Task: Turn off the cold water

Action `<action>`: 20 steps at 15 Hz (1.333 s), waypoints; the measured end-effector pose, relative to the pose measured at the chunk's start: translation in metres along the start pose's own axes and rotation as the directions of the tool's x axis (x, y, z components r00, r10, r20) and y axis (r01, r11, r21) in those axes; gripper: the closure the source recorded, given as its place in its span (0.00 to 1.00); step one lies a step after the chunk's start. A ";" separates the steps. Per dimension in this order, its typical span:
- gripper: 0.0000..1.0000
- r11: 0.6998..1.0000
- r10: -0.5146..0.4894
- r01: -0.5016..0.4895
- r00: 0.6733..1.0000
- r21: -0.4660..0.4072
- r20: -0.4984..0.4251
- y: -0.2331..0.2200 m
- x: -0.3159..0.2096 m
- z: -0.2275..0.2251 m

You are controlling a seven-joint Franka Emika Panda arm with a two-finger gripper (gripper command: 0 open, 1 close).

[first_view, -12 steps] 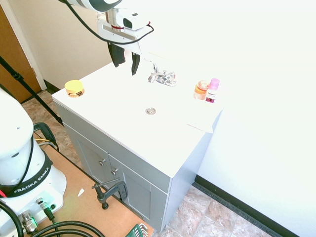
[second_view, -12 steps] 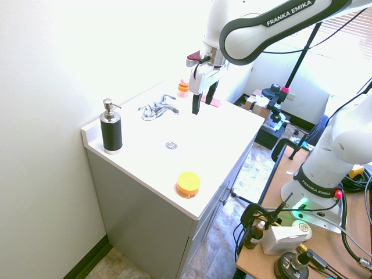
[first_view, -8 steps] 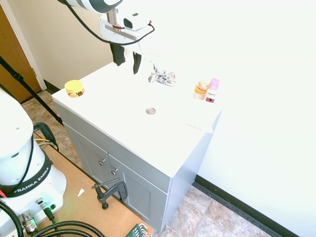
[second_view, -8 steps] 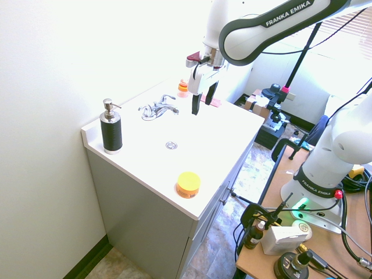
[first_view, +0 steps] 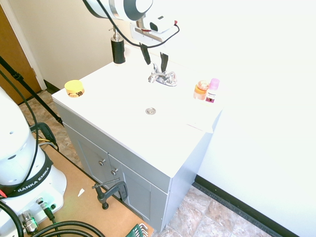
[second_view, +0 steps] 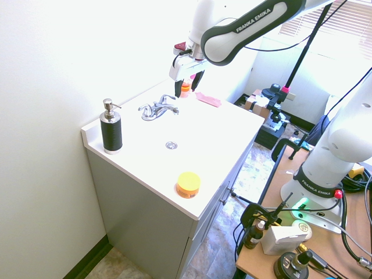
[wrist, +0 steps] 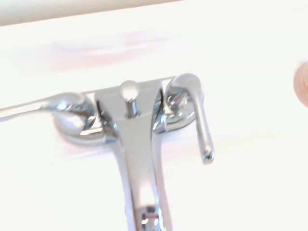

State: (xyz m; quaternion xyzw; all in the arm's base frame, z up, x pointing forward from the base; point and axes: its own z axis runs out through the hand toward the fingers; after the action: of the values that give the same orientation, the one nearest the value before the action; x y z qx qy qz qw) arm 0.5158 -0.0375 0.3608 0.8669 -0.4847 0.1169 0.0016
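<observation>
— Wrist view's full of the faucet (wrist: 139, 144); one lever (wrist: 199, 118) points along the spout.
— Yes, and the claw (first_view: 154, 55) hangs spread apart just above it, holding nothing.

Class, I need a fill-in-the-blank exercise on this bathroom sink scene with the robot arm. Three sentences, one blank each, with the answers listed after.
1. The end effector hangs above the chrome ____, with its fingers apart.
2. The soap pump bottle at the counter's corner is ____ in colour.
3. In the wrist view the faucet has ____ lever handles, one on each side of the spout.

Missing words: faucet; black; two
</observation>
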 end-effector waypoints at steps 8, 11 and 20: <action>0.00 0.999 0.036 -0.036 0.999 -0.040 -0.004 -0.042 0.039 0.055; 0.00 0.996 0.054 -0.054 0.999 -0.067 -0.003 -0.034 0.048 0.069; 0.00 0.992 0.080 -0.080 0.997 -0.093 -0.009 -0.018 0.060 0.080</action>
State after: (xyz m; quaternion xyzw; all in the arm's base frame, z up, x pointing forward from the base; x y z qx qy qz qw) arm 0.5774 -0.0878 0.2975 0.8455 -0.5239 0.0963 0.0385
